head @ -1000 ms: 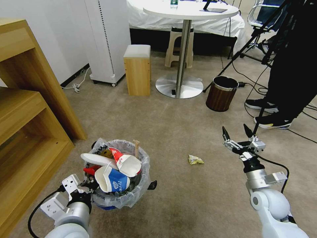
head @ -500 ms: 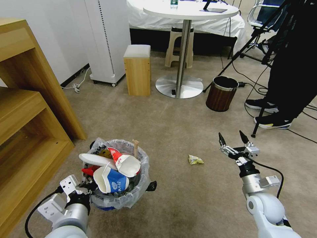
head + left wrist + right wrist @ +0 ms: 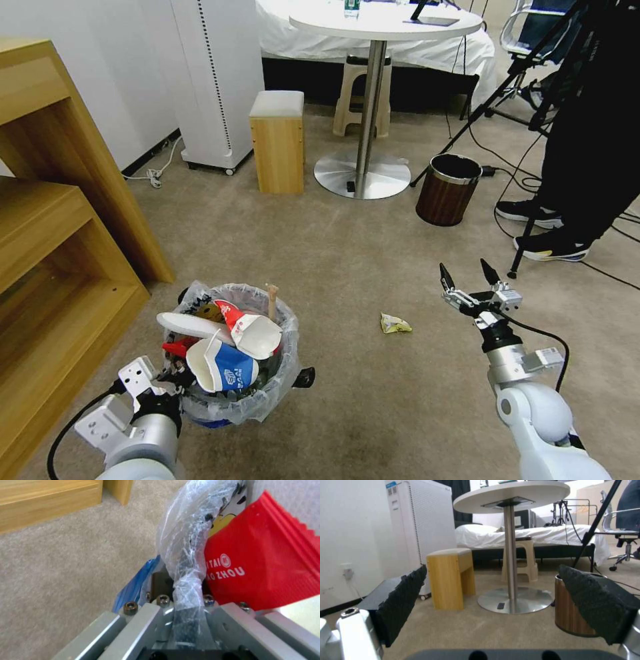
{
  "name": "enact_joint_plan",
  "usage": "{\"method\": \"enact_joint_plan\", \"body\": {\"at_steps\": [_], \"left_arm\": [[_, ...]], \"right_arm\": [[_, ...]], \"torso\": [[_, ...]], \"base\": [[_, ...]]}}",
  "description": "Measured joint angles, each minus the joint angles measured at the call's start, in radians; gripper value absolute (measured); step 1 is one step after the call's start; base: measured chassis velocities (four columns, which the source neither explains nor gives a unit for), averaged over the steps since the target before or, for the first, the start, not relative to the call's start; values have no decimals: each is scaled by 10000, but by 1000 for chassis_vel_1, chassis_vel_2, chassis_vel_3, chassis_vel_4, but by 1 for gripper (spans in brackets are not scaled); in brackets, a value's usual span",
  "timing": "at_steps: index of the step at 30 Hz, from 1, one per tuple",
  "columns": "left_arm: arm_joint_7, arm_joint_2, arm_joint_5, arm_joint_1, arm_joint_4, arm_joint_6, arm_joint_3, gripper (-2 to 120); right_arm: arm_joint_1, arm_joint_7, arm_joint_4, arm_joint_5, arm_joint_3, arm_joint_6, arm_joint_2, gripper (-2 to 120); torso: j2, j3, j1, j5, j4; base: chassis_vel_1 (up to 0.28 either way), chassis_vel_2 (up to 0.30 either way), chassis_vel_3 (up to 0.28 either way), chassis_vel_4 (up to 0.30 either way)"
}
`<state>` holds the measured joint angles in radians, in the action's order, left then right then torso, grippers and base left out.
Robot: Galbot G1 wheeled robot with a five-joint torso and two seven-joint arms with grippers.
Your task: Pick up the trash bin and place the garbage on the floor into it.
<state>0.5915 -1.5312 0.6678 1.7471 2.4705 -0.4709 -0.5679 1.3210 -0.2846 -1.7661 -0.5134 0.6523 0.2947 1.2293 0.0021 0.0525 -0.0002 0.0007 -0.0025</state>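
Head view: my left end effector [image 3: 175,381] pinches the rim of the bin [image 3: 235,400], which is heaped with litter. My right end effector [image 3: 471,279] is spread, with the yellow crumple [image 3: 395,324] on the floor to its left.

- Beige carpet [image 3: 320,227] covers the floor in front of me.
- On my left stands a wooden shelf unit [image 3: 60,220] with open levels.
- A tall white appliance [image 3: 217,80] on small wheels stands against the white wall [image 3: 107,73].
- Beside it is a small wooden stool [image 3: 277,141] with a pale cushion.
- A round white table [image 3: 383,23] rises on a chrome post from a disc base.
- Behind it sit a beige plastic stool [image 3: 360,93] and a bed [image 3: 533,533] with white sheets.
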Motion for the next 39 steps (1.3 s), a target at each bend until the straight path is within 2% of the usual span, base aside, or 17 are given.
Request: {"method": "enact_joint_plan", "body": {"at_steps": [10, 14, 16, 17, 18, 20, 21, 23, 24, 27, 31, 34, 39], "left_arm": [[0, 0, -23, 25, 3, 41, -5, 0], [-1, 7, -53, 17, -14, 50, -2, 0], [-2, 12, -67, 9, -37, 50, 12, 0], [-2, 12, -67, 9, -37, 50, 12, 0], [-1, 12, -87, 8, -53, 50, 18, 0], [-2, 12, -90, 8, -57, 49, 19, 0], [-1, 15, -119, 13, -71, 51, 24, 0], [-2, 12, -191, 30, -94, 72, 29, 0], [-2, 12, -191, 30, -94, 72, 29, 0], [-3, 16, -232, 70, -97, 90, -25, 0], [-2, 23, -233, 96, -98, 119, -88, 0], [-2, -2, -250, 114, -97, 161, -124, 0], [5, -41, -331, 76, -126, 165, -105, 0]], "right_arm": [[22, 310, 91, 81, -154, -86, 5, 100], [56, 782, 164, 288, -313, -692, -187, 100], [-11, 895, 269, 522, -566, -2173, -617, 100], [-11, 895, 269, 522, -566, -2173, -617, 100], [-98, 830, 350, 618, -750, -3075, -896, 100], [-115, 812, 368, 642, -788, -3227, -948, 100], [-305, 573, 571, 834, -1086, -4343, -1307, 100], [-950, 120, 1361, 1895, -1701, -5853, -1672, 100], [-950, 120, 1361, 1895, -1701, -5853, -1672, 100], [-2065, -372, 2825, 3395, -2424, -7209, -1676, 100], [-2568, -726, 3539, 3849, -2701, -7395, -1526, 100], [-3352, -1619, 4907, 4354, -3143, -6986, -1039, 100], [-3723, -2452, 5663, 4759, -3248, -6502, -720, 100]], "torso": [[-2, 6, 3, -1, -2], [-2, 6, 3, -1, 2], [-1, -1, 2, 1, -2], [-1, -1, 2, 1, -2], [-1, 0, 2, 1, -1], [-1, -1, 2, 1, -1], [0, -1, 2, 0, -4], [-1, -1, 2, 1, -2], [-1, -1, 2, 1, -2], [-1, 2, 2, 0, 1], [-1, 2, 2, 2, 1], [-1, 2, 2, 2, 2], [-1, 2, 2, 1, 2]], "base": [[-216, 208, 212, -204], [-102, 154, 109, -138], [7, -25, -21, 4], [14, -51, -42, 8], [50, -51, -42, 49], [50, -67, -35, 49], [46, -51, -44, 49], [4, -26, 8, 10], [0, 0, 0, 0], [0, 0, 0, 0], [0, 0, 0, 0], [0, 0, 0, 0], [0, 0, 0, 0]]}}
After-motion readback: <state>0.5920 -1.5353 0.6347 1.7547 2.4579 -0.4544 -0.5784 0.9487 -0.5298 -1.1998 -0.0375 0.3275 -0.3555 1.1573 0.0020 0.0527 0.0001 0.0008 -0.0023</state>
